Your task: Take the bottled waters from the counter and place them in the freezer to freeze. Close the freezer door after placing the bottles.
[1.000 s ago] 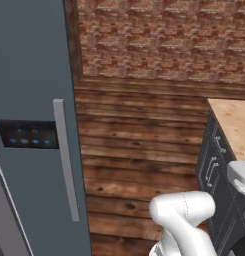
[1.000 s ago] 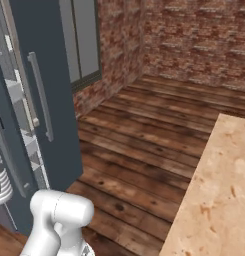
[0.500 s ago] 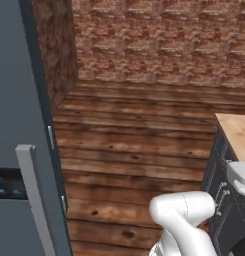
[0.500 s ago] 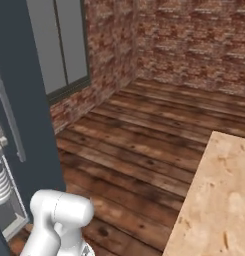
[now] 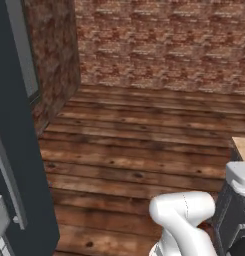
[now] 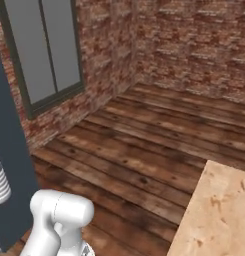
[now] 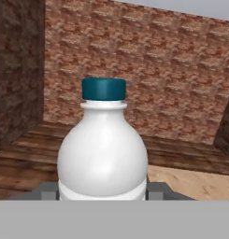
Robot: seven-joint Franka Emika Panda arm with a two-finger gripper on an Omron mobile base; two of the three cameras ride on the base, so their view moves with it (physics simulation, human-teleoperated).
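The jaws are pinched on a smooth, whitish, round-shouldered bottle [image 7: 102, 154] with a blue cap. It is held upright above the wood-grain counter [image 7: 190, 181].

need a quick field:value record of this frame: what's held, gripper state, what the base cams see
held item: whitish bottle with blue cap, upright in the hand view
gripper: shut on the bottle, which sits between the fingers
fridge door: dark slate panel at left of left base view, bar handle visible
counter: tan wood top at lower right of right base view
floor: dark wood planks
walls: red brick, grey window
second bottle: not seen
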